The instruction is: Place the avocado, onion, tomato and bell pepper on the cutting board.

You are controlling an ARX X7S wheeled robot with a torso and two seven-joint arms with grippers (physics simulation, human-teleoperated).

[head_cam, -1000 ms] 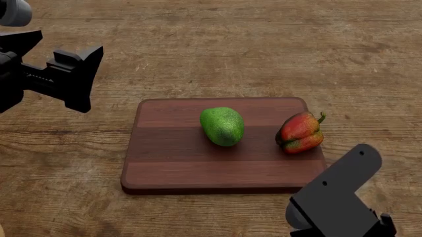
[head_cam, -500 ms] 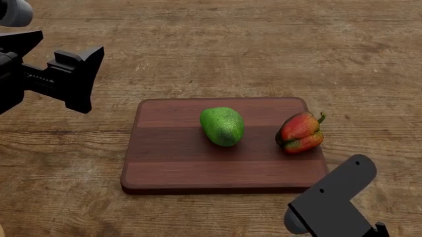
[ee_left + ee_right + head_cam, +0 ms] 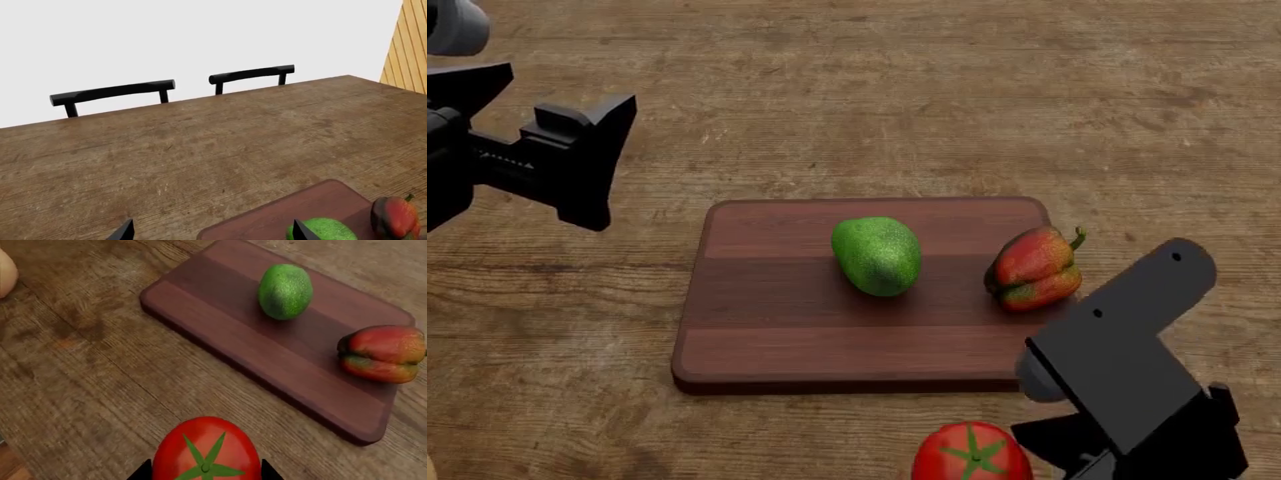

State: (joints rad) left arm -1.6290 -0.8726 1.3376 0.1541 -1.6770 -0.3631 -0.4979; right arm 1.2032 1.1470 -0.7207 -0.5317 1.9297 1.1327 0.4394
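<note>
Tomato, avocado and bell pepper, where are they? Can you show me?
tomato (image 3: 207,450), right wrist view, on its red top by the green star.
avocado (image 3: 877,255), head view, mid-skin.
bell pepper (image 3: 1036,266), head view, red side.

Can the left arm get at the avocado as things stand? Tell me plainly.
Probably yes. The left gripper hangs off the cutting board's far-left corner, and only bare board lies between it and the avocado. The bell pepper sits on the avocado's other side, out of the way.
</note>
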